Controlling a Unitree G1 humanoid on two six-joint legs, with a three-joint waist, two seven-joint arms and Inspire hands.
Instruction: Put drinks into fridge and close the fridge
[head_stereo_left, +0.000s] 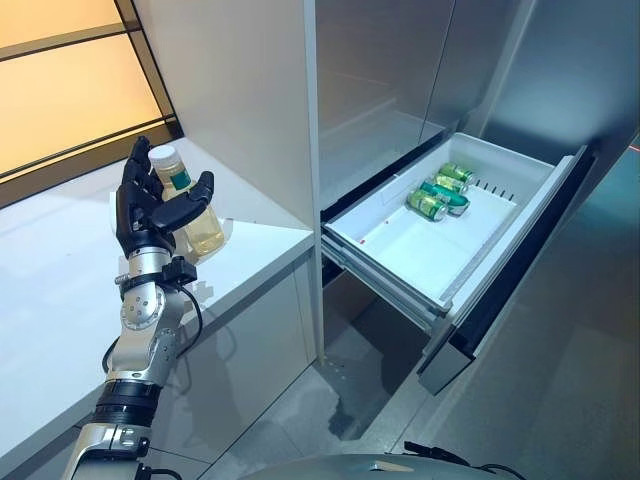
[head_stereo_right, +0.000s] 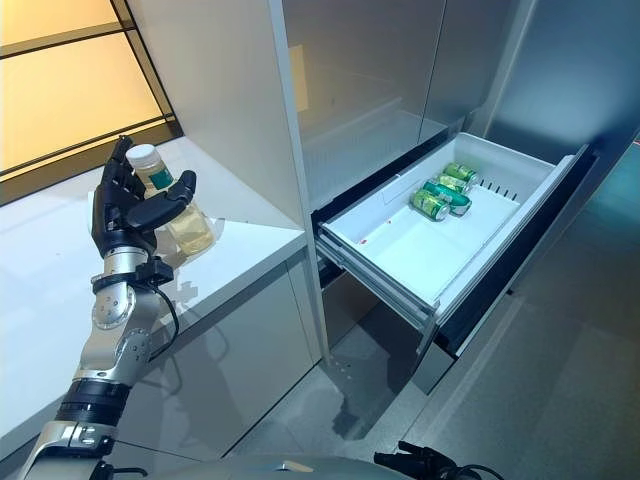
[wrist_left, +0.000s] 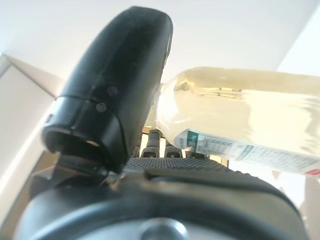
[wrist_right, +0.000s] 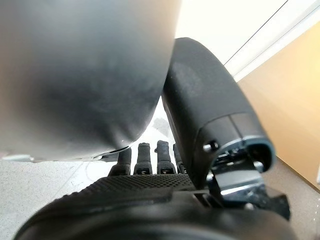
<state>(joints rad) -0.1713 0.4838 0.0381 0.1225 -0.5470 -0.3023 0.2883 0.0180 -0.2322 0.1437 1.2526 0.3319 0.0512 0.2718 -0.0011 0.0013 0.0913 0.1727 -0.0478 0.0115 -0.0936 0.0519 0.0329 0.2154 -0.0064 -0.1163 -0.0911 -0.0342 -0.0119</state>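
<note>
My left hand (head_stereo_left: 145, 215) is open around a clear bottle (head_stereo_left: 200, 232) of pale yellow drink with a white cap and a green label. The thumb crosses its front and the fingers stand behind it. The bottle stands on the white counter (head_stereo_left: 60, 280) to the left of the fridge. In the left wrist view the bottle (wrist_left: 240, 115) lies against the thumb (wrist_left: 115, 85). The fridge's white drawer (head_stereo_left: 400, 278) is pulled out, with green cans (head_stereo_left: 440, 192) lying at its far end. My right hand (wrist_right: 150, 200) is open and empty beside a grey bulk.
The steel fridge front (head_stereo_left: 380, 80) rises above the drawer. A white side panel (head_stereo_left: 240, 90) stands between the counter and the fridge. The near part of the drawer's floor (head_stereo_left: 420, 250) is bare. Grey floor lies below the drawer.
</note>
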